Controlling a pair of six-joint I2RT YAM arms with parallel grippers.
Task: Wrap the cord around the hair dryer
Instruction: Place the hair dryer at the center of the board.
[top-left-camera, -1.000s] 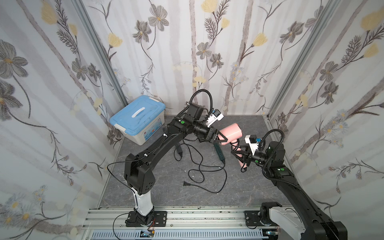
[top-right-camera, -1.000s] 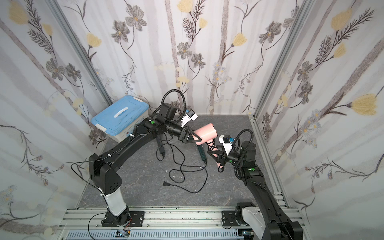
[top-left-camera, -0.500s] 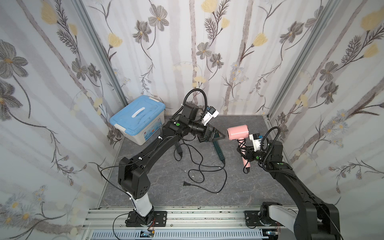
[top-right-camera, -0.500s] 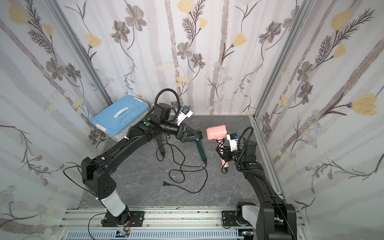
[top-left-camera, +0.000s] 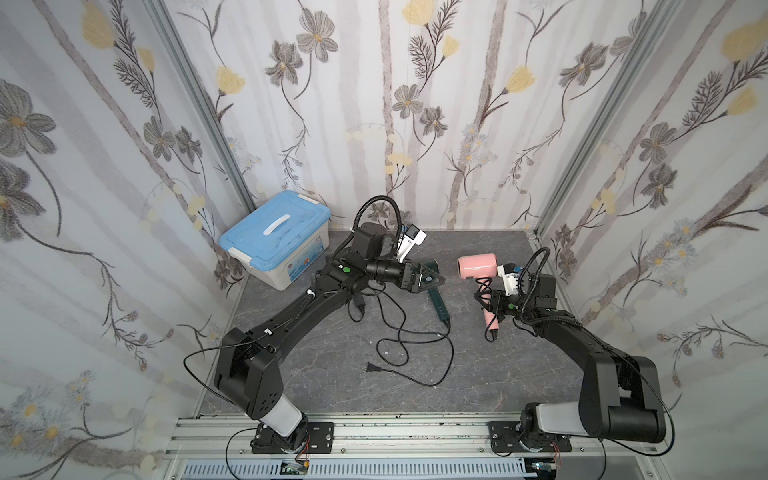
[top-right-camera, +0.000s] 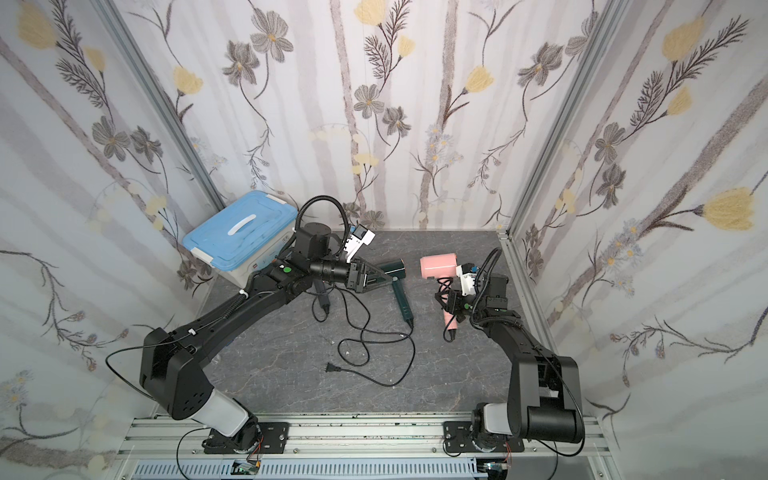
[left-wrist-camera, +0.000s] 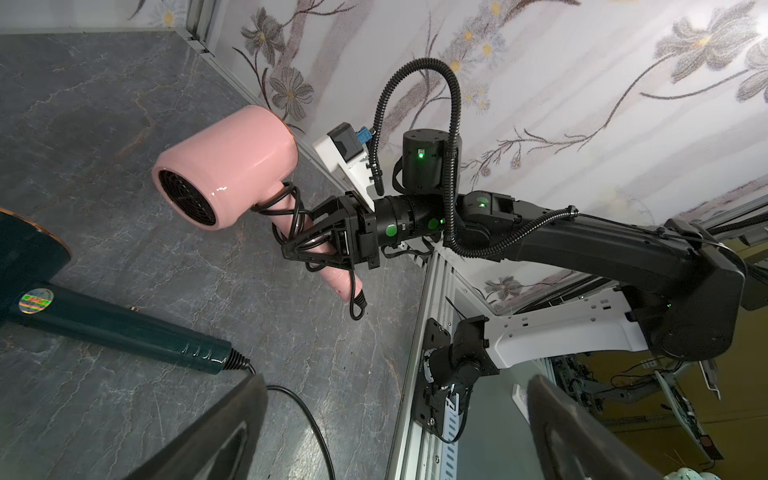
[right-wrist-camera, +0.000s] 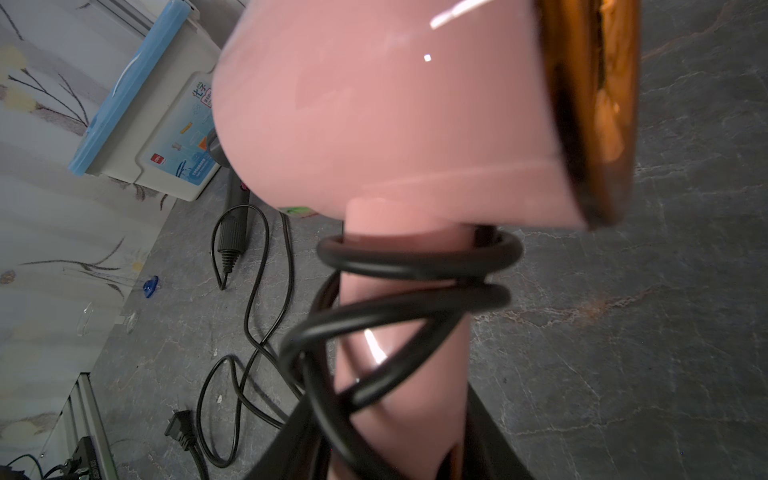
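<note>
The right gripper (left-wrist-camera: 307, 249) pinches the handle of the pink hair dryer (top-left-camera: 478, 266) at the right of the table (top-left-camera: 498, 374). The barrel is uppermost, and its cord (left-wrist-camera: 291, 212) is already coiled round that handle. The left gripper (top-left-camera: 436, 279) hangs with fingers spread wide and empty, close by the head of the dark green hair dryer (top-left-camera: 439, 305). That dryer lies mid-table, long axis running far to near, handle nearward. Its loose cord (top-left-camera: 415, 332) trails left to the plug (top-left-camera: 372, 367). The left arm is plainly nearer, so this dryer likely falls to it.
</note>
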